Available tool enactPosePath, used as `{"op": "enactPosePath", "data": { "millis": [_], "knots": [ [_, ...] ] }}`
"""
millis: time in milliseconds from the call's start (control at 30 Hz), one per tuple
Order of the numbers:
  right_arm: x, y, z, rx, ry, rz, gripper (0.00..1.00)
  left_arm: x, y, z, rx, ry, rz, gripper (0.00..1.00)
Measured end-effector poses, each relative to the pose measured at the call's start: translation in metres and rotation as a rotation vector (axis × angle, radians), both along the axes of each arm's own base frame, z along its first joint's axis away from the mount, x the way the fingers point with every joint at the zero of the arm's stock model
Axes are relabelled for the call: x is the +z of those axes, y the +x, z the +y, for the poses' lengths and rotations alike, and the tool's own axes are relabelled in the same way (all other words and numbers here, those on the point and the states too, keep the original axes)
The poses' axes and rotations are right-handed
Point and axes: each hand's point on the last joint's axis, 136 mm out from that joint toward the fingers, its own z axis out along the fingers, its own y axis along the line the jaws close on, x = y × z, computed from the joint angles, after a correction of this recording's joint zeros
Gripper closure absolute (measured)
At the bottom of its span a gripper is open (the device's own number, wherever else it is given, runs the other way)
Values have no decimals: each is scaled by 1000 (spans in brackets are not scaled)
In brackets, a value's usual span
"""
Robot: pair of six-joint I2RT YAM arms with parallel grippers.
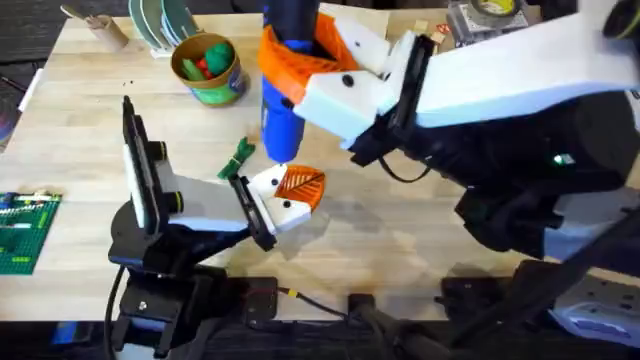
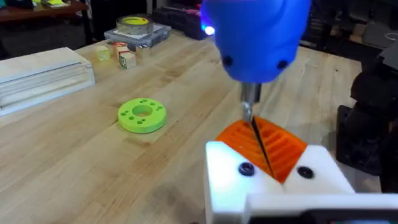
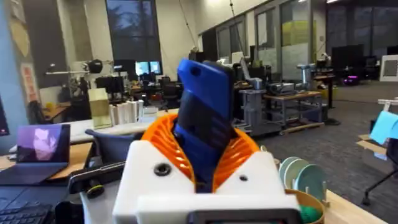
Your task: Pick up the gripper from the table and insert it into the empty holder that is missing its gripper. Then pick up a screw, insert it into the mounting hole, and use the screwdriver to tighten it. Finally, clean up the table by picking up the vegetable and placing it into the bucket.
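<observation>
Screwdriver [image 1: 283, 85], rigid and top-heavy, stands bit-down at the surface's [image 1: 400, 230] centre toward 12 o'clock, right hand [image 3: 202, 168] clamped mid-barrel; left hand [image 1: 290, 195] closure I cannot tell.

The screwdriver [image 1: 283, 100] is cut off by the overhead view's top edge; its bit tip [image 2: 268, 167] is hidden between orange pads. The vegetable [image 1: 238, 157] is partly covered by the left gripper. The bucket [image 3: 306, 208] is wholly in view.
</observation>
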Motion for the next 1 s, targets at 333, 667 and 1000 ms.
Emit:
{"op": "enactPosePath", "data": {
  "millis": [333, 667, 1000],
  "knots": [
    [-4, -12, 11, 47, -7, 8, 894, 0, 0, 0, 0, 0, 0, 989],
    [-19, -7, 19, 53, -34, 44, 899, 0, 0, 0, 0, 0, 0, 989],
    [-25, -4, 23, 45, -52, 42, 904, 0, 0, 0, 0, 0, 0, 989]
  ]
}}
